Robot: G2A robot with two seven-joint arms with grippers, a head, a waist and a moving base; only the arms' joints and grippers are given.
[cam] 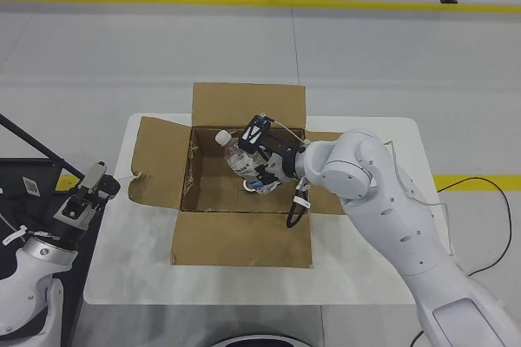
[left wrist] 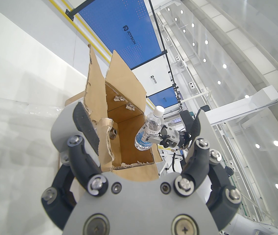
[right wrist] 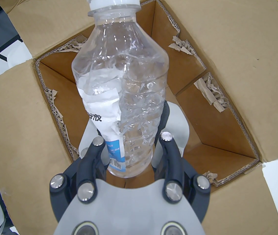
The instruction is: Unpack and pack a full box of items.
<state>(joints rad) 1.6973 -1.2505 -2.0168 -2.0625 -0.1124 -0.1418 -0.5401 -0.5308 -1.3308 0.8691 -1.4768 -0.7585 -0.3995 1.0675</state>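
The right gripper [right wrist: 129, 133] is clamped around the lower body of a clear water bottle [right wrist: 121, 74], held over the open cardboard box [right wrist: 229, 50]; a firm grip and clearance from its walls are called for.

Open cardboard box [cam: 243, 238] on white table [cam: 130, 260]

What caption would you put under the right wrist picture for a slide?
The right gripper holds a clear water bottle over the open cardboard box.
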